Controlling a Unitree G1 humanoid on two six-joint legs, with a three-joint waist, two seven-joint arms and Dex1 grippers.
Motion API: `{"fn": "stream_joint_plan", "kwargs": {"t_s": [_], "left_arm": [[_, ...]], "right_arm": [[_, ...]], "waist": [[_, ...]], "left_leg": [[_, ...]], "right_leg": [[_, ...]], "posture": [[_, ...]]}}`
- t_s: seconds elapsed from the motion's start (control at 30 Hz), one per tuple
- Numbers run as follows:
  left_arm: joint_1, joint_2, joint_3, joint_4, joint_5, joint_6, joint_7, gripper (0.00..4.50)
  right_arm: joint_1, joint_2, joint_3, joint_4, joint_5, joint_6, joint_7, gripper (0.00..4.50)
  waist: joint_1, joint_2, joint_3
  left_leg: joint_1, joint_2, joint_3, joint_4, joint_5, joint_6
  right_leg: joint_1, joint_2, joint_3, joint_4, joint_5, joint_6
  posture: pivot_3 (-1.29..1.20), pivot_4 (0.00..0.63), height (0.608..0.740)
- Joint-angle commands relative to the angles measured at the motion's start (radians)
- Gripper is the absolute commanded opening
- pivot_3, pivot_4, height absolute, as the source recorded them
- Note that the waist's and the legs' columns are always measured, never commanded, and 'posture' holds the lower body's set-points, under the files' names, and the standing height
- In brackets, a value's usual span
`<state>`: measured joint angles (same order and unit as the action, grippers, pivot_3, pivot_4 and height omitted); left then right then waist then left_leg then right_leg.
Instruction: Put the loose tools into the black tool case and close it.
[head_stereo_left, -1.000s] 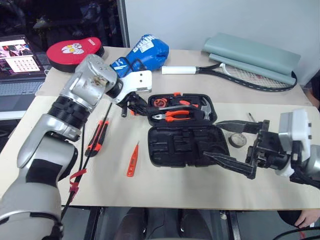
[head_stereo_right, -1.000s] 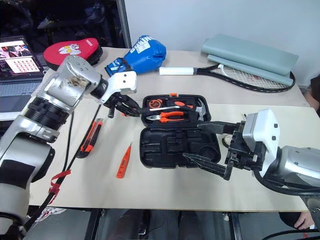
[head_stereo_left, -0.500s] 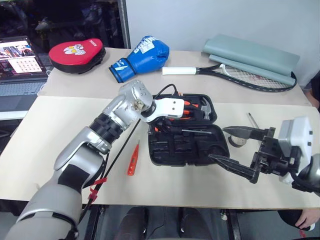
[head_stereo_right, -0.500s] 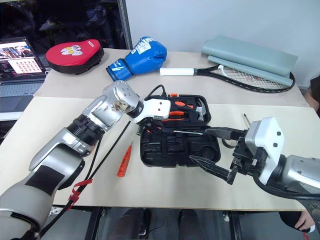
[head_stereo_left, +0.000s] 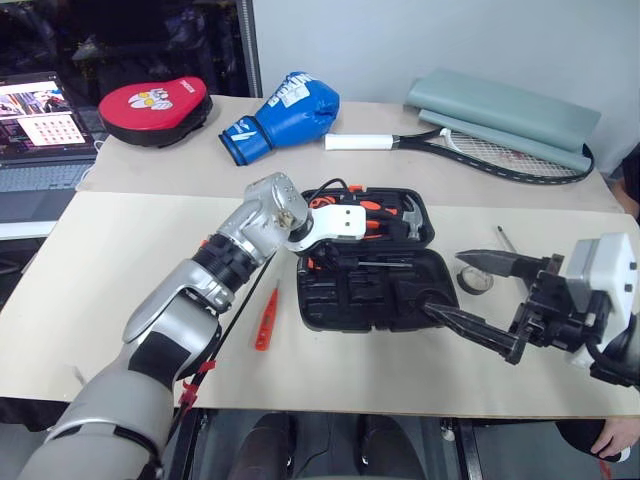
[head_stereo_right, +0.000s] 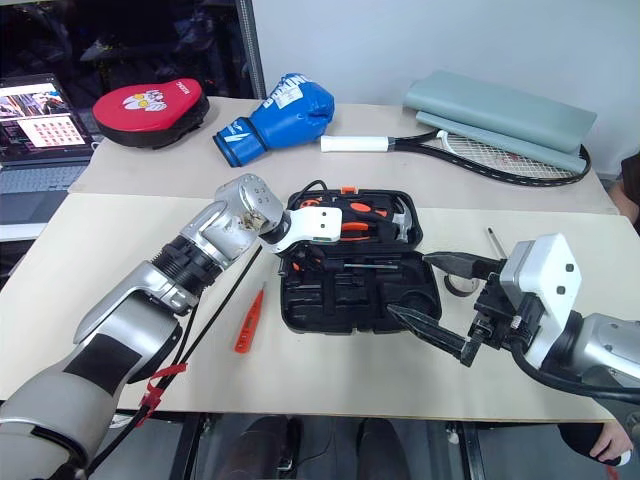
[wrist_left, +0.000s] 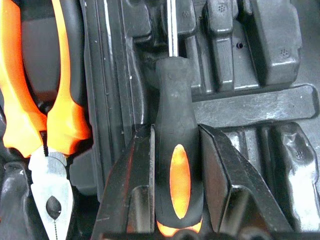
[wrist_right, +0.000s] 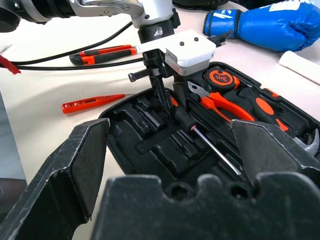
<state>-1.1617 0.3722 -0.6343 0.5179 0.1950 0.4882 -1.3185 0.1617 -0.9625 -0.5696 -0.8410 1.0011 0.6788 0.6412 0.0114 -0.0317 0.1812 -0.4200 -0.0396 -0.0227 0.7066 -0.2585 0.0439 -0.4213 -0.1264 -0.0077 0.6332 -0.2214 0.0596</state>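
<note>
The left end effector (wrist_left: 177, 175) is clamped on a screwdriver (wrist_left: 175, 150), its two black fingers (wrist_left: 135, 185) pressing the sides of the rubbery black handle with an orange inlay. The thin steel shaft lies along the moulded recesses in the near half of the open case (head_stereo_left: 365, 300), just beside the hinge line. The case is black hard plastic, ribbed and shaped into tool slots. Its far half holds orange-handled pliers (wrist_right: 225, 105), a round orange-and-black tape measure (wrist_right: 220, 78) and a hammer (head_stereo_left: 412, 214).

The right end effector (head_stereo_left: 480, 300) hovers near the case's right edge with its long tapered black fingers wide apart and nothing between them. A small dark tape roll (head_stereo_left: 475, 281) lies on the worktop (head_stereo_left: 110, 260) just behind it.

Left of the case, a thin red tester pen (head_stereo_left: 265, 318) lies on the pale worktop. Beyond it lies an orange-and-black utility knife (wrist_right: 102, 53). Further back rest a blue boxing glove (head_stereo_left: 285, 112), a red punch pad (head_stereo_left: 150, 103) and a racket (head_stereo_left: 470, 150).
</note>
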Motion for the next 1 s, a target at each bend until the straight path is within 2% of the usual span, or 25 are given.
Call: {"fn": "stream_joint_plan", "kwargs": {"t_s": [0.03, 0.23, 0.3, 0.33, 0.5, 0.53, 0.6, 0.73, 0.9, 1.0], "left_arm": [[-0.005, -0.005, 0.027, -0.022, 0.016, 0.011, 0.026, 0.82], [-0.004, -0.015, 0.031, -0.023, 0.013, 0.028, 0.038, 0.82], [-0.005, -0.012, 0.051, -0.054, -0.012, 0.050, 0.018, 1.82], [-0.011, -0.009, 0.064, -0.075, -0.029, 0.066, 0.003, 1.98], [-0.051, 0.019, 0.104, -0.162, -0.076, 0.099, -0.067, 3.80], [-0.055, 0.024, 0.107, -0.173, -0.081, 0.090, -0.076, 3.49], [-0.060, 0.033, 0.100, -0.174, -0.077, 0.033, -0.084, 3.31], [-0.049, 0.024, 0.068, -0.106, -0.033, -0.099, -0.038, 1.68], [-0.043, -0.027, 0.038, 0.007, 0.009, -0.202, 0.003, 0.04], [-0.053, -0.059, 0.039, 0.066, 0.026, -0.231, 0.019, 0.04]], "right_arm": [[-0.016, 0.002, -0.017, -0.013, -0.003, -0.017, -0.007, 4.50], [-0.021, 0.002, -0.012, -0.011, -0.005, -0.017, -0.004, 4.50], [-0.021, 0.004, -0.009, -0.012, -0.006, -0.017, -0.002, 4.50], [-0.019, 0.005, -0.009, -0.014, -0.006, -0.017, -0.002, 4.50], [-0.004, 0.013, -0.015, -0.019, -0.006, -0.017, 0.007, 4.50], [0.000, 0.015, -0.016, -0.020, -0.008, -0.018, 0.010, 4.50], [0.006, 0.017, -0.016, -0.020, -0.012, -0.021, 0.013, 4.50], [0.008, 0.020, -0.015, -0.021, -0.014, -0.023, 0.013, 4.50], [0.014, 0.021, -0.022, -0.023, -0.016, -0.022, 0.014, 4.50], [0.018, 0.024, -0.024, -0.027, -0.016, -0.022, 0.011, 4.50]], "waist": [[0.000, 0.000, 0.000], [0.000, 0.000, 0.000], [0.000, 0.000, 0.000], [0.000, 0.000, 0.000], [0.000, 0.000, 0.000], [0.000, 0.000, 0.000], [0.000, 0.000, 0.000], [0.000, 0.000, 0.000], [0.001, 0.000, 0.000], [0.002, 0.000, 0.000]], "left_leg": [[0.000, 0.000, 0.000, 0.000, 0.000, 0.000], [0.000, 0.000, 0.000, 0.004, 0.000, 0.000], [0.000, 0.000, 0.000, 0.006, 0.000, 0.000], [0.000, 0.000, 0.000, 0.006, 0.000, 0.000], [0.000, 0.001, 0.000, 0.007, 0.000, 0.000], [0.000, 0.000, 0.000, 0.007, 0.000, 0.000], [0.000, 0.000, 0.000, 0.007, 0.000, 0.000], [0.001, 0.000, 0.000, 0.007, 0.000, 0.000], [0.002, 0.000, 0.001, 0.007, 0.000, 0.000], [0.001, 0.000, 0.001, 0.007, 0.000, 0.000]], "right_leg": [[0.000, 0.000, 0.000, 0.000, 0.000, 0.000], [0.000, 0.000, 0.000, 0.003, 0.000, 0.000], [0.000, 0.000, 0.001, 0.006, 0.000, 0.000], [0.000, 0.000, 0.001, 0.006, 0.000, 0.000], [0.000, 0.000, 0.001, 0.008, 0.000, 0.000], [0.000, 0.000, 0.001, 0.008, 0.000, 0.000], [0.000, 0.000, 0.002, 0.008, 0.000, 0.000], [0.000, 0.000, 0.002, 0.009, 0.000, 0.000], [0.001, 0.000, 0.002, 0.009, 0.000, 0.000], [0.000, 0.000, 0.002, 0.009, 0.000, 0.000]], "posture": [[0.00, 0.150, 0.736], [0.00, 0.150, 0.736], [0.00, 0.150, 0.736], [0.00, 0.150, 0.736], [0.00, 0.150, 0.736], [0.00, 0.150, 0.736], [0.00, 0.150, 0.736], [0.00, 0.150, 0.736], [0.00, 0.150, 0.736], [0.00, 0.150, 0.736]]}}
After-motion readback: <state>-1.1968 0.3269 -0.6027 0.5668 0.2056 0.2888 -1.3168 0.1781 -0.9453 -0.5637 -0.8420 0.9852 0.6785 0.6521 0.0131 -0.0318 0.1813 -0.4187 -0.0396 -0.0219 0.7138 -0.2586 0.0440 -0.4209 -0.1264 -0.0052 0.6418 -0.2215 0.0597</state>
